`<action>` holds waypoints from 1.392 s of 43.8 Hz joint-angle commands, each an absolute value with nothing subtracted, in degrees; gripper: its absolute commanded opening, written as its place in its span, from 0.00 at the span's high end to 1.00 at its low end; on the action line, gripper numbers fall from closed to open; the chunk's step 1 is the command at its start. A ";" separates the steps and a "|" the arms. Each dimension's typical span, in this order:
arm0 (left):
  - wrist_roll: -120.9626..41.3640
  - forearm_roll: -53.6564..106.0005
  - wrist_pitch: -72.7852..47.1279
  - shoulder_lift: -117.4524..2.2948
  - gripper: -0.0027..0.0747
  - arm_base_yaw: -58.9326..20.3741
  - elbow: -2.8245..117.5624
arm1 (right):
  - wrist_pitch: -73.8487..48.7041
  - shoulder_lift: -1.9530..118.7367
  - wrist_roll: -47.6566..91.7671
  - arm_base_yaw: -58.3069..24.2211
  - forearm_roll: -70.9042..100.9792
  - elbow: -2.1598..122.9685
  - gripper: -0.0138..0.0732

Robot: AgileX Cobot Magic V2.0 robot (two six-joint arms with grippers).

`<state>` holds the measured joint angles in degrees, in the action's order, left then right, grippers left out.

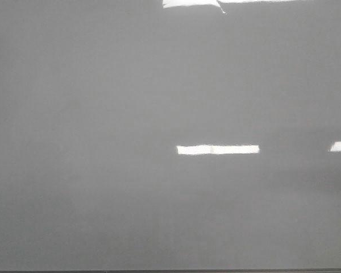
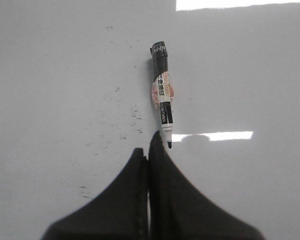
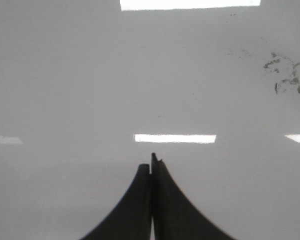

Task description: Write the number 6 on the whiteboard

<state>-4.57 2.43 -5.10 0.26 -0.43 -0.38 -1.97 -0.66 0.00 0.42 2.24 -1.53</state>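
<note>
The step in hand looks like picking up the marker [image 2: 161, 95], so the left gripper [image 2: 149, 150], its fingers pressed together and holding nothing, should part them and straddle the barrel squarely. The marker lies flat on the whiteboard [image 2: 55, 75], uncapped tip just beside the fingertips. The right gripper [image 3: 152, 162] is clenched too (no 6 shows anywhere).

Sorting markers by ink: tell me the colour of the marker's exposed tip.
Black, clearest in the left wrist view: the marker lies uncapped.
</note>
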 commanded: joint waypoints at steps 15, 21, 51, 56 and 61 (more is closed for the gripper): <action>-4.53 3.05 0.00 1.19 0.99 -0.82 -0.60 | 2.99 -1.70 0.44 0.68 1.63 -1.24 0.92; -4.53 3.05 0.00 1.19 0.99 -0.82 -0.60 | 2.99 -1.70 0.44 0.68 1.63 -1.24 0.92; -4.30 5.37 6.57 0.20 0.99 -0.82 9.66 | -3.80 -1.33 0.35 0.68 1.69 8.39 0.92; -4.30 5.37 -1.27 -2.33 0.99 -0.82 17.57 | -9.22 0.98 0.41 0.68 1.69 16.11 0.92; -4.30 4.37 -9.01 -6.74 0.99 -0.82 25.64 | -13.75 5.44 0.41 0.68 1.69 23.91 0.92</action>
<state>-4.57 4.74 -6.67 -2.72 -0.43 18.52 -14.16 1.34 0.00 0.42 2.24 17.23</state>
